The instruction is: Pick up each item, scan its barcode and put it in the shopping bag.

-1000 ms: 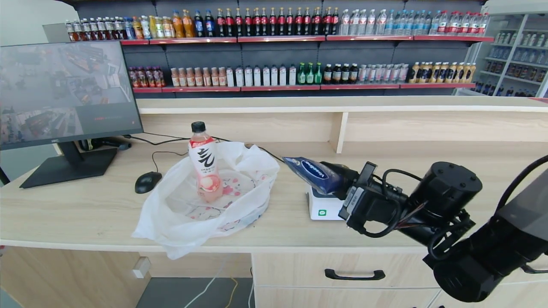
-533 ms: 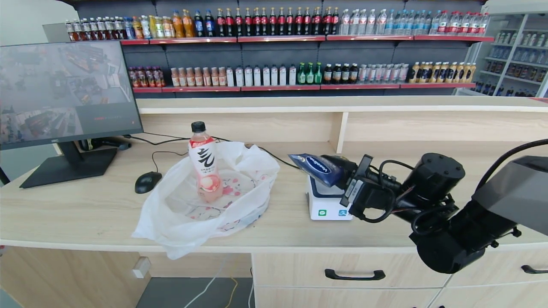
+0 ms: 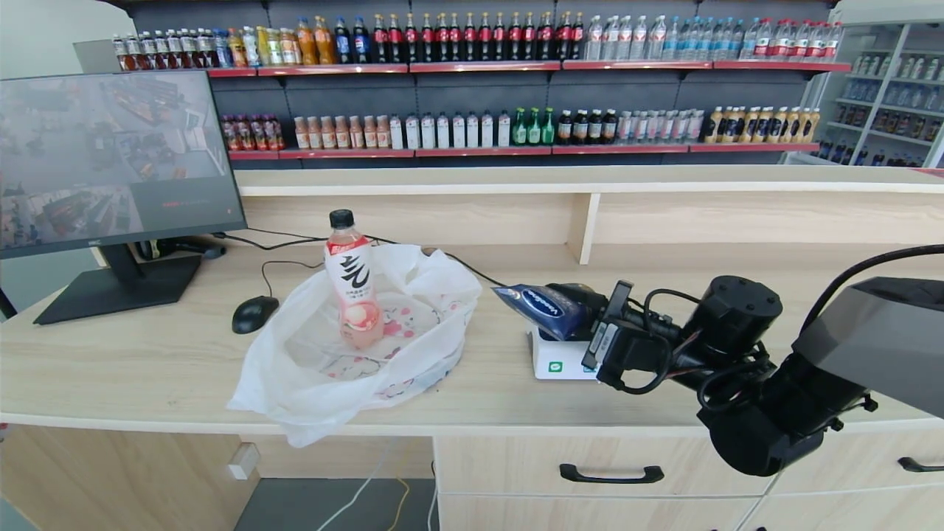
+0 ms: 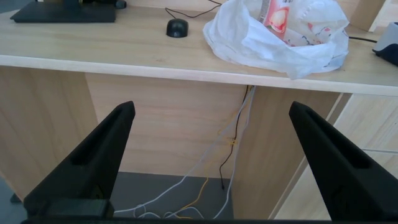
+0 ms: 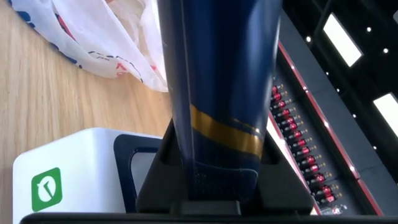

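Note:
My right gripper [image 3: 574,310] is shut on a dark blue tube [image 3: 538,306] with a gold band [image 5: 225,127], held lying flat just above the white scanner box [image 3: 558,360] [image 5: 71,180] on the counter. The tube's free end points left toward the white shopping bag [image 3: 354,346] [image 4: 280,40], which lies open on the counter. A pink drink bottle [image 3: 352,284] with a black cap stands upright inside the bag. My left gripper [image 4: 208,162] hangs open below the counter's front edge, its two black fingers [image 4: 93,162] spread wide with nothing between them.
A black mouse [image 3: 254,313] [image 4: 178,27] lies left of the bag, and a monitor [image 3: 110,158] on a black stand sits at the far left. Cables run along the counter behind the bag. A raised wooden ledge [image 3: 590,181] runs behind, with drink shelves beyond.
My right gripper with the blue tube rose above the scanner, then dropped back down close over it and shifted slightly left. The bag and bottle have not moved.

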{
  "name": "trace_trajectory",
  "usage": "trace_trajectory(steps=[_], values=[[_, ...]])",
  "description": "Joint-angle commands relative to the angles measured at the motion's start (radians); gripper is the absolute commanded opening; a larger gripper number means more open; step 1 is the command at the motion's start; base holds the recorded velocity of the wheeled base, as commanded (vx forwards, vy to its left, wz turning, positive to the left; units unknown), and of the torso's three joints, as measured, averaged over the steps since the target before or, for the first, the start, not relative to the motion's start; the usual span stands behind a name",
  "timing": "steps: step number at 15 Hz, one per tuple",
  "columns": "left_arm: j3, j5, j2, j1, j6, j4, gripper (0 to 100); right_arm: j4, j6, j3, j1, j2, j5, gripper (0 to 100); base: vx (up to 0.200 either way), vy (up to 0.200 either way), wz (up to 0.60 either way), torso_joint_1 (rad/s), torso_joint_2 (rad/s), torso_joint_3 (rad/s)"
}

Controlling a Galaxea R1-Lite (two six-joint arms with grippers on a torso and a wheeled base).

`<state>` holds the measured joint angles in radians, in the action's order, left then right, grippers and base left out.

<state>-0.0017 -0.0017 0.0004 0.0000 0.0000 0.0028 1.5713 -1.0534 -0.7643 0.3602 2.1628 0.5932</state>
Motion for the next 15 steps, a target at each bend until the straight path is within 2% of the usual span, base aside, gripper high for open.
trace_trajectory(steps=[1, 15], values=[[0.000, 0.000, 0.000, 0.000, 0.000, 0.000, 100, 0.000, 0.000, -0.003, 0.000, 0.005, 0.000, 0, 0.000, 0.000, 0.00, 0.000, 0.00, 0.000], [0.000, 0.000, 0.000, 0.000, 0.000, 0.000, 100, 0.000, 0.001, -0.006, 0.000, 0.003, 0.000, 0, 0.000, 0.000, 0.00, 0.000, 0.00, 0.000]])
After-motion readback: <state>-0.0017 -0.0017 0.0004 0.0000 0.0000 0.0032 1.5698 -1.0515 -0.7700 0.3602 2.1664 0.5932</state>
